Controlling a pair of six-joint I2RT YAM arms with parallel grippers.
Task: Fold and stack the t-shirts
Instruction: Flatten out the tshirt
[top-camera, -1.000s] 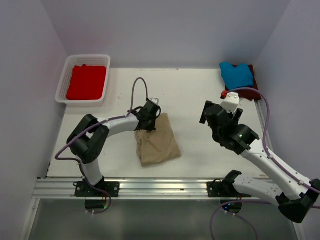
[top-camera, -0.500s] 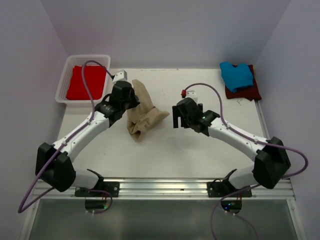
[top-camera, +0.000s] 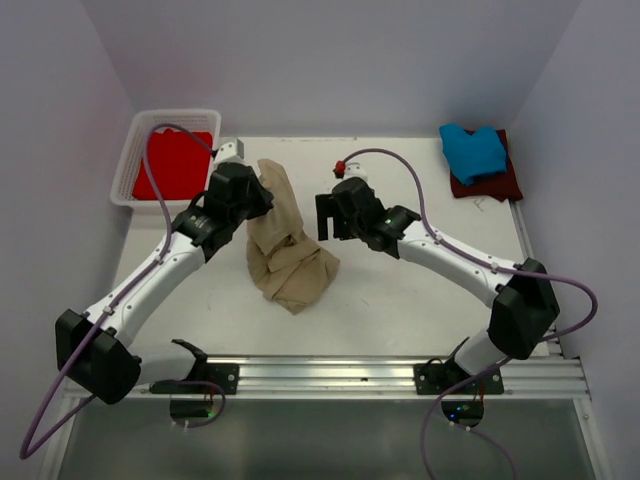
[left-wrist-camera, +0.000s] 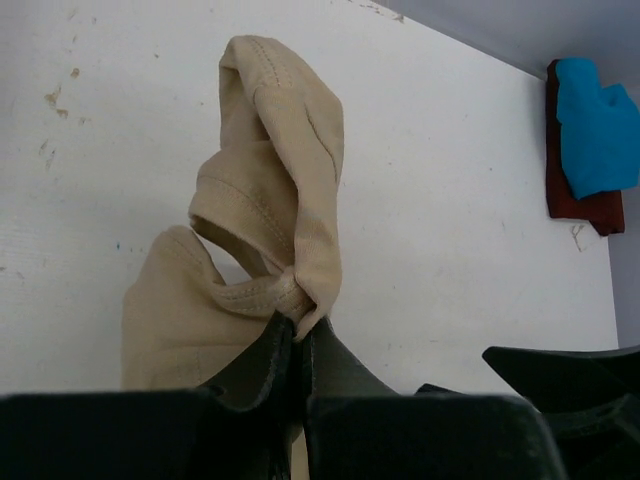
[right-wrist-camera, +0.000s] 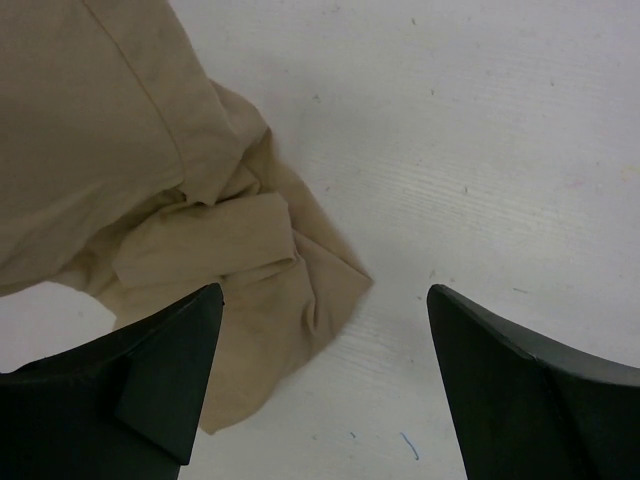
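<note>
Four t-shirts were present: one tan t-shirt (top-camera: 285, 250), one blue t-shirt (top-camera: 472, 150), one maroon t-shirt (top-camera: 502, 186) and one red t-shirt (top-camera: 178, 160). The red one lay in the single white basket (top-camera: 170, 116). The blue one lay on the maroon one at the table's (top-camera: 400, 300) far right corner.

The left gripper (left-wrist-camera: 296, 326) was clenched on a bunched seam of the tan t-shirt, which hung crumpled with its lower part on the table centre. The right gripper (right-wrist-camera: 325, 292) was spread wide and gripped nothing; the cloth lay beneath and beside its left finger.
</note>
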